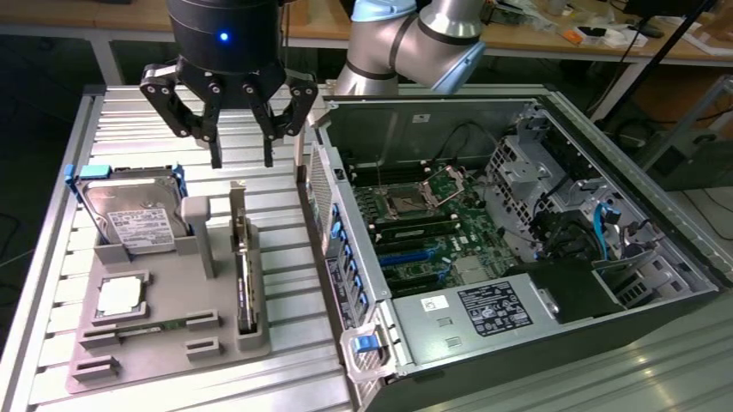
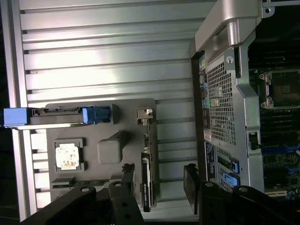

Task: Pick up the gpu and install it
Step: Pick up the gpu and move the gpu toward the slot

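The gpu [image 1: 243,257] stands on its edge in a slot of the grey holder [image 1: 172,356] on the ribbed metal table, a thin card with a silver bracket at its far end. In the wrist view the gpu [image 2: 147,173] is a narrow dark strip running between the two black fingers [image 2: 191,183]. My gripper [image 1: 242,159] hangs open above the card's far end, apart from it, with nothing between its jaws. From the wrist camera, the gripper [image 2: 159,187] straddles the card's line.
In the holder also sit a hard drive [image 1: 132,215] with blue tabs, a processor chip [image 1: 120,296] and a memory stick [image 1: 149,327]. The open computer case [image 1: 516,215], with its motherboard [image 1: 424,232] exposed, stands close on the exterior view's right. Its perforated wall [image 2: 220,103] is near the gripper.
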You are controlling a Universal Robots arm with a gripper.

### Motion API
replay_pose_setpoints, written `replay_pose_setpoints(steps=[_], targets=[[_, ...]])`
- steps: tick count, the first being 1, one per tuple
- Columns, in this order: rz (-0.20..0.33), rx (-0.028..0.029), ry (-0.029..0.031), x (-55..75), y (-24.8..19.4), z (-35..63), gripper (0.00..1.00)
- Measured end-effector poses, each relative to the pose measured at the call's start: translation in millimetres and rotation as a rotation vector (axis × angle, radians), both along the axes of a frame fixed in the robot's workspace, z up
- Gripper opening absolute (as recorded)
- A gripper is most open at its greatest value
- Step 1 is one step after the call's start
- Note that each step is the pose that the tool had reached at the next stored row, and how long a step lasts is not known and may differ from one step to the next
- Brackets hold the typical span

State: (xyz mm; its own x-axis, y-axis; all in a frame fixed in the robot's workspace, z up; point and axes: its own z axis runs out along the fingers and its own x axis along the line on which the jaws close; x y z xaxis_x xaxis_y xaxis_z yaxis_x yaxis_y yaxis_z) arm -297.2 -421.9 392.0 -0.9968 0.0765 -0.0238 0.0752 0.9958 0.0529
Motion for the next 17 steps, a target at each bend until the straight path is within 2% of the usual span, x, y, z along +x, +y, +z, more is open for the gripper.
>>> replay_pose_setpoints(steps=[9,11,17], targets=[[0.0,0.0003,-0.0002,-0.1,-0.9,-0.6,0.54],[0.0,0.0001,-0.0001,-0.3,-2.4,-0.9,0.54],[0.0,0.0001,0.0,-1.0,-12.7,-2.2,0.54]])
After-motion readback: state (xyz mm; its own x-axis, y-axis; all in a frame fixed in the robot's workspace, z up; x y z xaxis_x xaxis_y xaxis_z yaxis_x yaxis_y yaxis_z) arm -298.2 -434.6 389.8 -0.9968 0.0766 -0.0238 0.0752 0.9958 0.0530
